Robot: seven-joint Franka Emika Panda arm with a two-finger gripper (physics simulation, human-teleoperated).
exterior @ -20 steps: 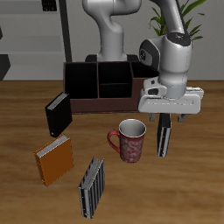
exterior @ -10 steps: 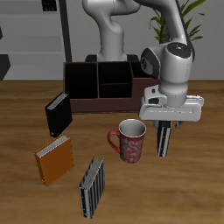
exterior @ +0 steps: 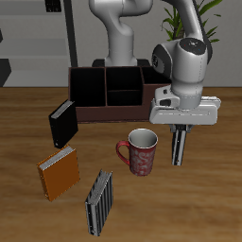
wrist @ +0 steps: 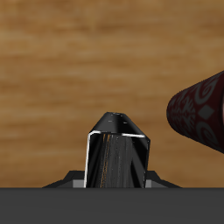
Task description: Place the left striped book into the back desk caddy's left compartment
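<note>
The left striped book [exterior: 178, 146] is a thin dark volume standing upright beside the mug, its lower end slightly above the table. My gripper [exterior: 179, 130] reaches down over its top edge and is shut on it. In the wrist view the book [wrist: 118, 157] fills the space between the jaws. The back desk caddy [exterior: 109, 92] stands farther back, dark brown and black. Its left compartment [exterior: 86, 87] is the end section near the gripper. My arm hides part of that end.
A red patterned mug [exterior: 140, 151] stands right beside the held book and also shows in the wrist view [wrist: 201, 109]. An orange book [exterior: 59, 172] and a grey striped book [exterior: 99, 200] stand nearer the table's front edge; a plain black book stands farther back.
The gripper came down over the book's top, then rose a little. The book's lower end now sits slightly higher than before.
</note>
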